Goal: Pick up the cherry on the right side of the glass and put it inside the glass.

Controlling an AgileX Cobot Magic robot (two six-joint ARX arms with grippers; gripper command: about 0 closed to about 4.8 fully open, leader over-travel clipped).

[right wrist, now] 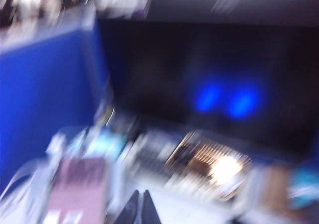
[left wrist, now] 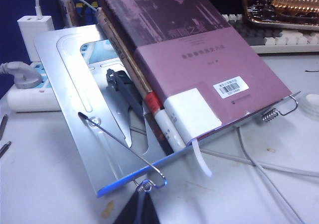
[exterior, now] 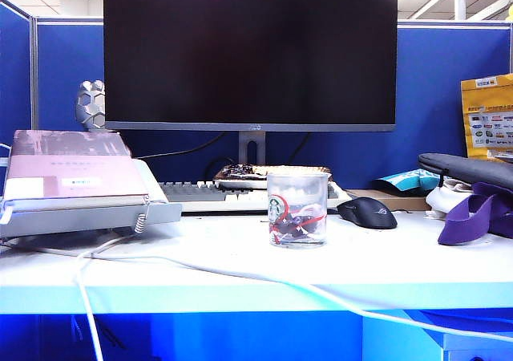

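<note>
I see the glass (exterior: pixel 297 209) mid-desk, something dark red, likely the cherry (exterior: pixel 282 215), inside it. A black mouse (exterior: pixel 367 212) sits just right, a keyboard (exterior: pixel 192 193) behind, a book stand (exterior: pixel 80 212) far left. My right gripper (right wrist: pixel 139 208) is clenched, empty, in a blurred view. The left gripper (left wrist: pixel 135 211) by the stand is clenched.

Right gripper (right wrist: pixel 139 207) seen only in the badly blurred right wrist view: 2 dark fingertips (right wrist: pixel 130 209) pressed together into a closed point at the frame's edge, aimed roughly level rather than down. Left gripper (left wrist: pixel 135 210) barely in the left wrist view, just a dark tip at the frame's edge, its jaws shut. Neither arm visible in the exterior view.
</note>
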